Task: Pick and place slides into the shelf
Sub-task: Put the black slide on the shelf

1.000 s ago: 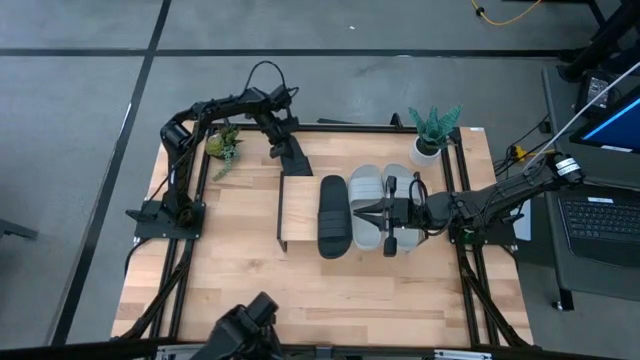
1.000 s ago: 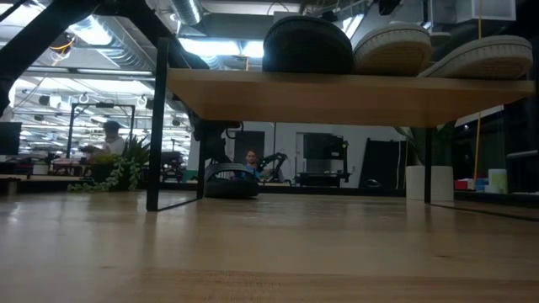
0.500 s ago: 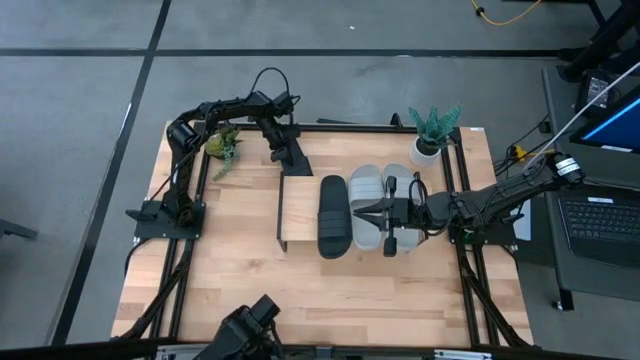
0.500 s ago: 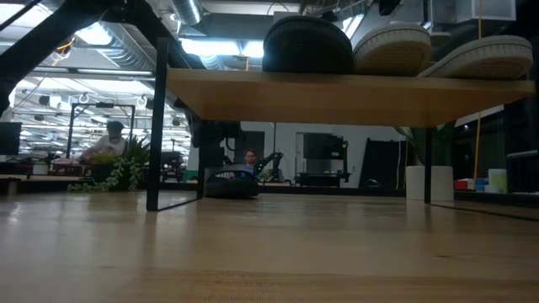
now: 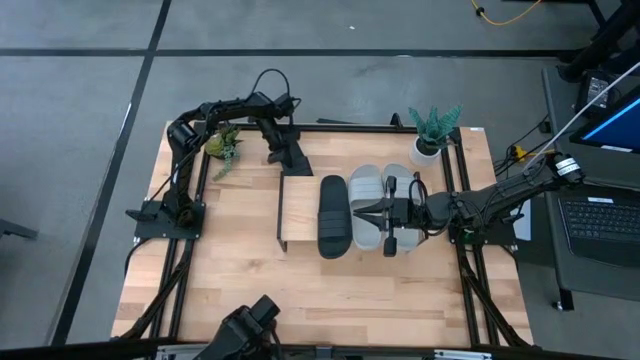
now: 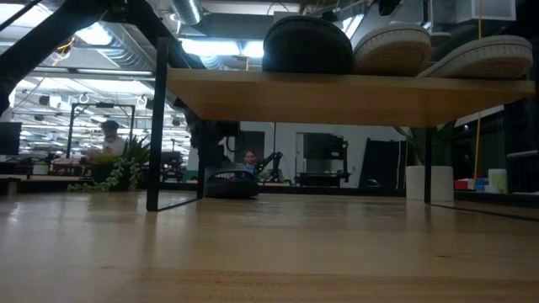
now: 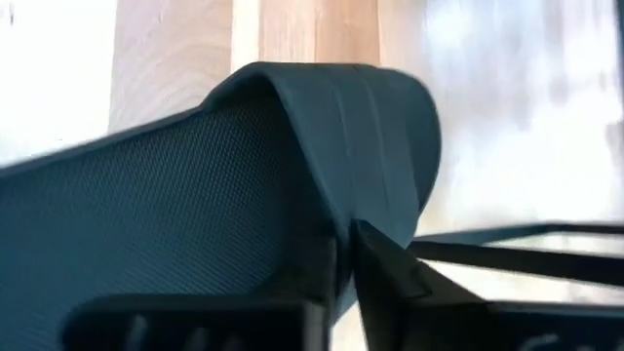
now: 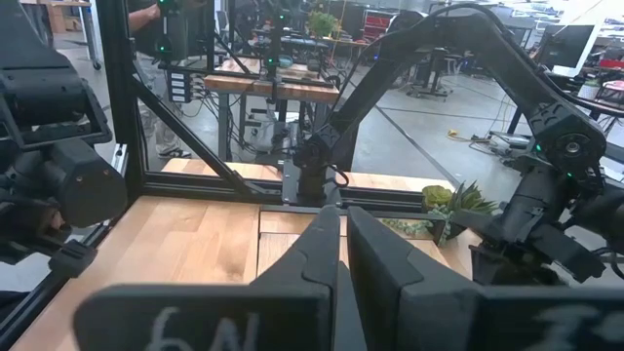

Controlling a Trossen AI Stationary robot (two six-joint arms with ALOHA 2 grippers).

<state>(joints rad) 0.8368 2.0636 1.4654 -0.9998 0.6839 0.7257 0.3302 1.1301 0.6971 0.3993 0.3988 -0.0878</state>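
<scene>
Hard to make out in the left wrist view: only the broad strap and much of the footbed of one matte black slide sandal (image 7: 195,195), filling most of the picture, the rest cut off. In the high view, mostly hidden under the left gripper (image 5: 287,153). Lies on the wooden tabletop (image 5: 230,290) near the far edge, just beside the end of the low light-wood shelf board (image 5: 298,210). Left fingers (image 7: 390,278) clamped on the strap's edge, arm bent round the back. On the shelf, side by side: another black slide (image 5: 333,215) and two light grey slides (image 5: 366,185). Bare board at the shelf's left part, open table in front. Right gripper (image 5: 362,212) high over the grey slides, fingers (image 8: 380,263) together, holding nothing, arm stretched in flat from the right.
</scene>
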